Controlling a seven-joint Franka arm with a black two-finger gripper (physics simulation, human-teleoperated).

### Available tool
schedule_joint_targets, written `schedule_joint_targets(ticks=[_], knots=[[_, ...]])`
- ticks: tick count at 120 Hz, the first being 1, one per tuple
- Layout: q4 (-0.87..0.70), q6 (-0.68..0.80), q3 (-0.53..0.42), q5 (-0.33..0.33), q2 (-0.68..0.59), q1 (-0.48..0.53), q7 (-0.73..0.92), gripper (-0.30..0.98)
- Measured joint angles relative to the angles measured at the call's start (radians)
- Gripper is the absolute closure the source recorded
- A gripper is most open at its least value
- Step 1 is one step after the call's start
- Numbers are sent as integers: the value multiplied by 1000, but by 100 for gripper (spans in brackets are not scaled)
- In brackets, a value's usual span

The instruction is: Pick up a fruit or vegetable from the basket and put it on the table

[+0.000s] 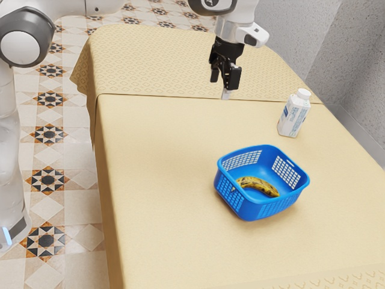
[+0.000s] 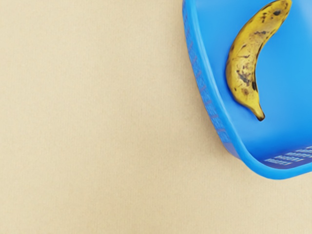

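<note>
Claw (image 1: 221, 87) hangs high above the counter (image 1: 156, 156), released, with its two fingers standing apart. Spotted banana (image 2: 242, 63) is lying on the bottom of the blue basket (image 1: 260, 211), near one wall.

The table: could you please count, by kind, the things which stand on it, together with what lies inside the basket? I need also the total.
Banana: 1
Blue basket: 1
White bottle: 1
Total: 3
</note>
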Motion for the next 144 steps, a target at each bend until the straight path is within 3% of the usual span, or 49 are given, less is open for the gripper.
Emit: schedule_joint_targets(ticks=[32,51,58,67,73,78,92,112,144], knots=[[4,-1,-4,-1,3,2,-10,0],[96,21,-207,66,47,146,-15,0],[100,42,-260,84,73,89,-17,0],[102,71,-290,119,98,-114,-18,0],[102,86,-294,135,111,-223,-19,0],[107,97,-293,145,128,-248,-19,1],[144,123,-276,175,163,-190,-20,0],[196,145,-199,187,202,-182,-21,0],[312,148,-176,146,372,-80,-23,0]])
